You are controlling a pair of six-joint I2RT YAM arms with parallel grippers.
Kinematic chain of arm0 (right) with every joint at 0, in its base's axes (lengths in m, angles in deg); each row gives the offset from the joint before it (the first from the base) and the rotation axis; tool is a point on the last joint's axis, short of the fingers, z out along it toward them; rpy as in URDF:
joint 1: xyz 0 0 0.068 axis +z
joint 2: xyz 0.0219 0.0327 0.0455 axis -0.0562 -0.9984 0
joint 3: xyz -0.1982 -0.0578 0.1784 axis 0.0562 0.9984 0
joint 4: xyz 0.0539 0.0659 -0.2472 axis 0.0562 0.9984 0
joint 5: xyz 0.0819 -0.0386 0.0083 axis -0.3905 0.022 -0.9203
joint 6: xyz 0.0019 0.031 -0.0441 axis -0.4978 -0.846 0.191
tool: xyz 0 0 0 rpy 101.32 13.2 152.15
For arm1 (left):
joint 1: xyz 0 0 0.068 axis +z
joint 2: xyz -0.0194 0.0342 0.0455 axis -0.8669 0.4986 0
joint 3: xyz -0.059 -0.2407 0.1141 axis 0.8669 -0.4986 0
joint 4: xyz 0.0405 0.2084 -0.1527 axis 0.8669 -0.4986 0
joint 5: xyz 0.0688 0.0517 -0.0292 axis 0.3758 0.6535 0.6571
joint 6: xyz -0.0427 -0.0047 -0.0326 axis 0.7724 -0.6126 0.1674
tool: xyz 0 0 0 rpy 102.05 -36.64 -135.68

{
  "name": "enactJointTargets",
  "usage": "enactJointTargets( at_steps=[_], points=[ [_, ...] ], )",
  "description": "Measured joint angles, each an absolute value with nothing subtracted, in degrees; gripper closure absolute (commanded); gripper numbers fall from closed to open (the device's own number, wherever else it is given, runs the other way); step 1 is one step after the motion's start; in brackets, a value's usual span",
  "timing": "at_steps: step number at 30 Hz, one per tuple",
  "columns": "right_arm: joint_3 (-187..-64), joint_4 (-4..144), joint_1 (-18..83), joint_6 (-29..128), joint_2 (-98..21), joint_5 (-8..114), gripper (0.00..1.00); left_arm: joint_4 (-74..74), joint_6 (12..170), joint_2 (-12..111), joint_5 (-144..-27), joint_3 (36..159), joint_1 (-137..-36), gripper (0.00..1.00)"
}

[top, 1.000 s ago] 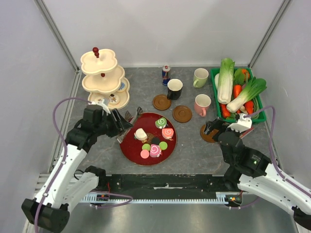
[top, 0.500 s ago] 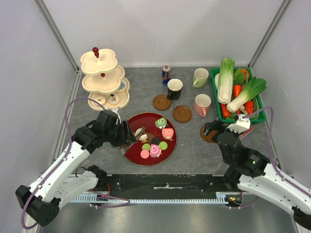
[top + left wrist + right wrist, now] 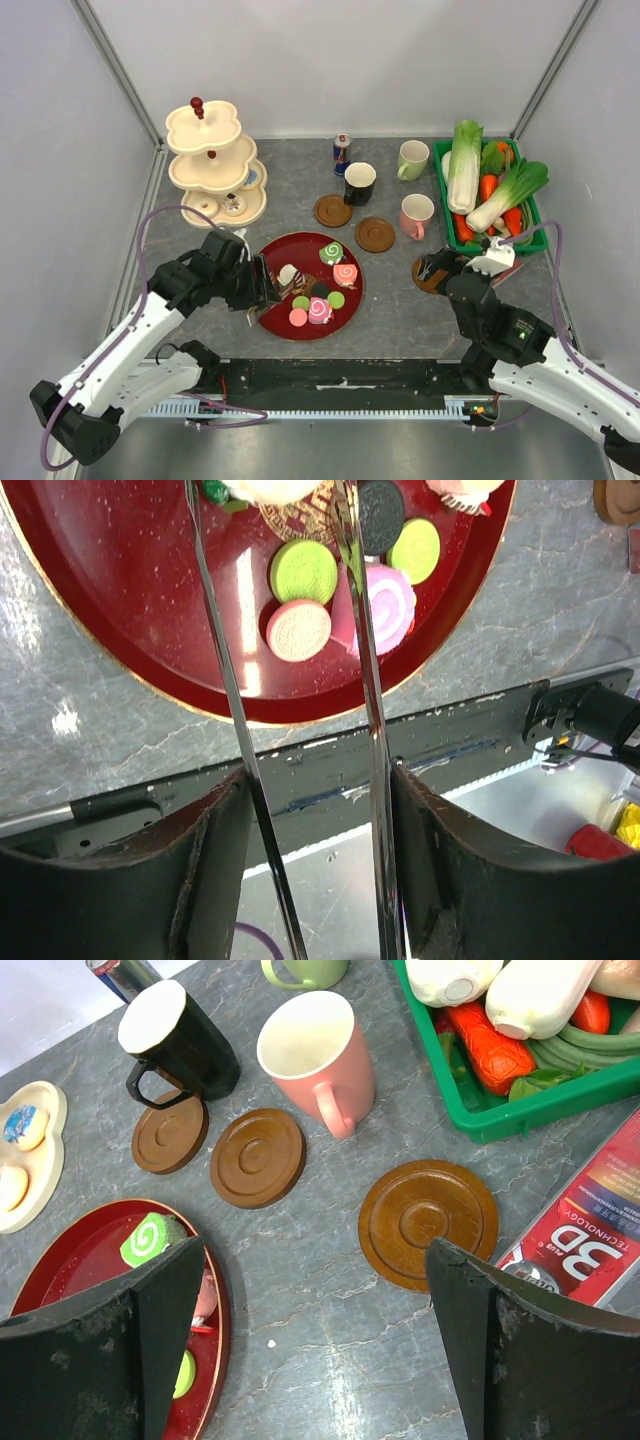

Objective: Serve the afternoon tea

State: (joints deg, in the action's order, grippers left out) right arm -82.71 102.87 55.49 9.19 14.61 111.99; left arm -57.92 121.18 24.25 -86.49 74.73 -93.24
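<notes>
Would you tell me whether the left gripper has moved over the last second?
Yes. The left gripper, holding tongs, has shifted away from the tiered stand toward the near edge, now over the red tray's left rim.

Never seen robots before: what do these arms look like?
Both the left arm and right arm are white tubes with black joints and purple cables looping alongside. The left tool and right tool have broad, curved black fingers.

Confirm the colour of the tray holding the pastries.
The tray is dark red with a thin gold edge, clearest in the left wrist view.
</notes>
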Motion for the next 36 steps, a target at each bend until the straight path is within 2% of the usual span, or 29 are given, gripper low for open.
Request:
enactJointTargets(
  at_steps=[9,19,36],
  points=[
    [-81.9,103.3,55.5,8.6,15.2,111.8,0.02,-64.0,121.2,19.3,-91.2,75.2,-93.4,0.38],
    [-81.3,103.3,55.5,7.8,15.1,111.6,0.02,-64.7,120.7,21.1,-96.4,73.8,-94.4,0.38],
    [-81.2,103.3,55.5,7.6,15.2,111.5,0.02,-70.4,120.4,19.8,-95.2,75.3,-94.7,0.39]
  ],
)
